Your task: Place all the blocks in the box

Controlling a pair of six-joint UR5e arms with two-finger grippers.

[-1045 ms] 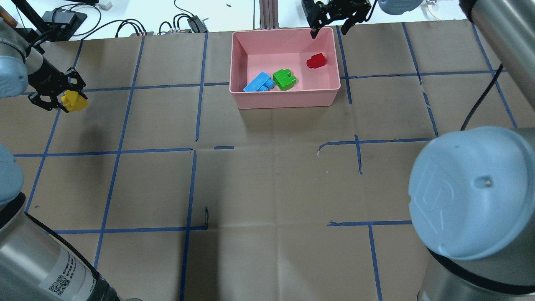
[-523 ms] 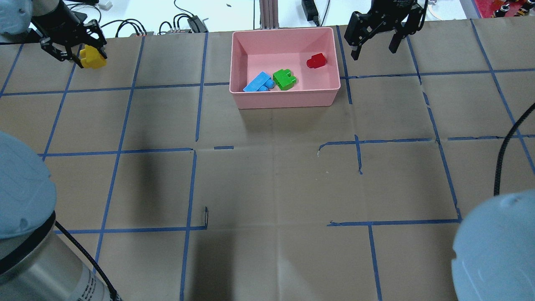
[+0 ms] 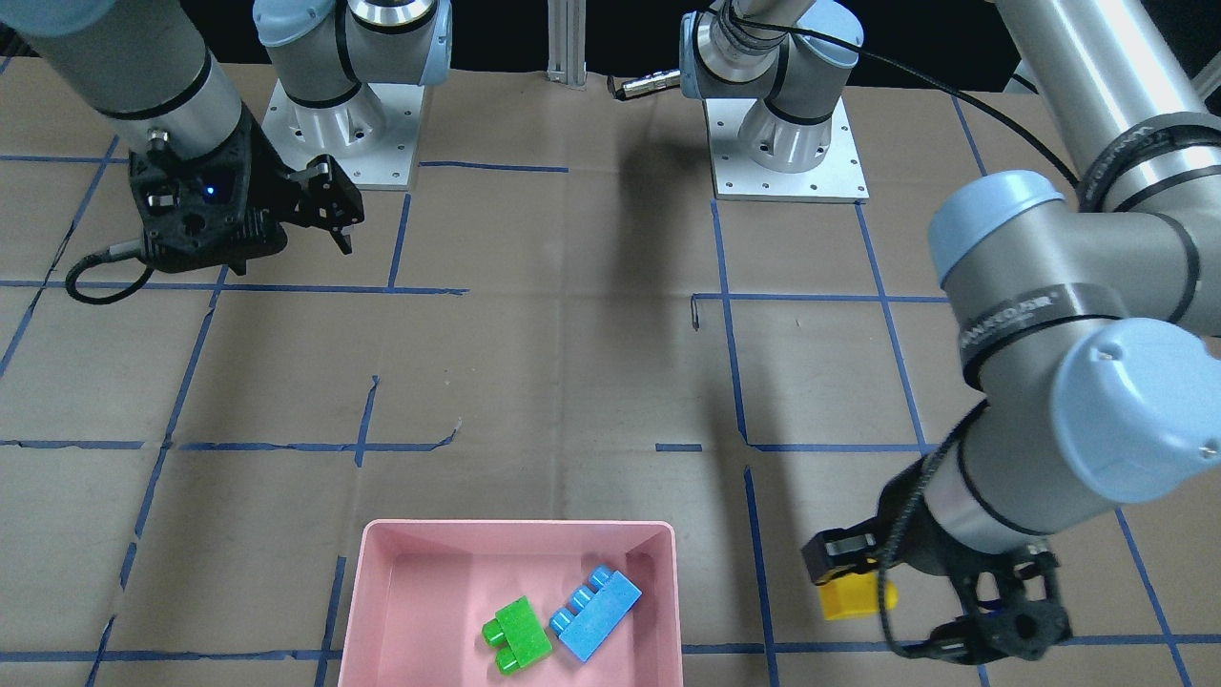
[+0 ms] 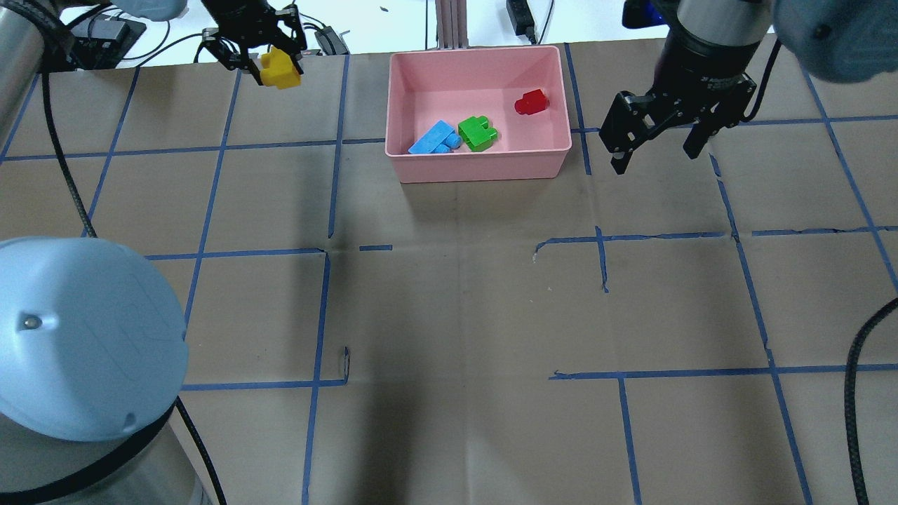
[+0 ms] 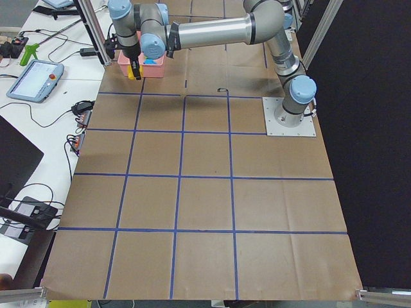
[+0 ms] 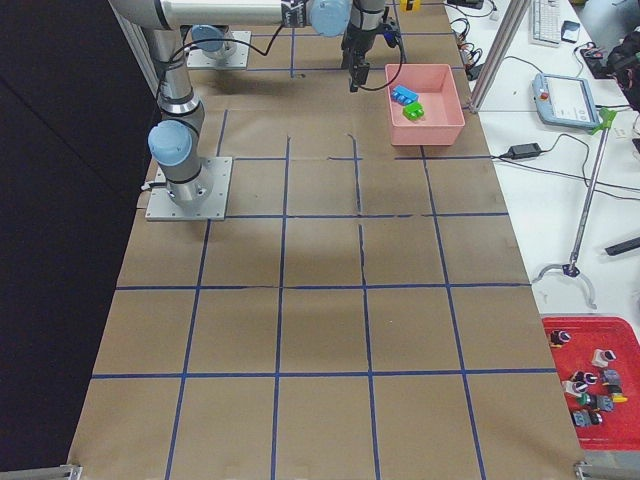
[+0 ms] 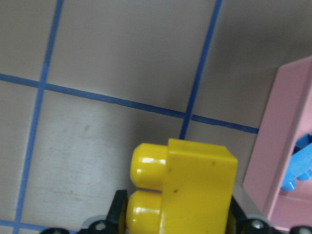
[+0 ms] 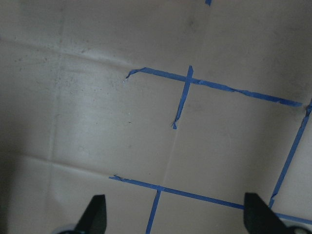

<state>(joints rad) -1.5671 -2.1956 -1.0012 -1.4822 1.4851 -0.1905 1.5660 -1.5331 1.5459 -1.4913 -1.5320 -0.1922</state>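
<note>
The pink box (image 4: 477, 165) stands at the table's far middle and also shows in the front view (image 3: 520, 530). In it lie the light blue brick (image 4: 433, 138), the green brick (image 4: 477, 132) and the red brick (image 4: 531, 102). My left gripper (image 4: 270, 63) is shut on the yellow brick (image 4: 280, 69) and holds it above the table, left of the box. The left wrist view shows that brick (image 7: 190, 190) close up, with the box wall (image 7: 282, 161) at its right. My right gripper (image 4: 654, 158) is open and empty, right of the box and above the table.
Cables and small devices (image 4: 105, 31) lie past the table's far edge, and an aluminium post (image 4: 449, 21) stands just behind the box. Blue tape lines mark a grid on the brown table cover. Both arm bases (image 3: 787, 143) are bolted on the robot's side.
My left gripper has carried the yellow brick to the right along the far edge, towards the box. My right gripper, still open, has moved away from the box, nearer the robot.
</note>
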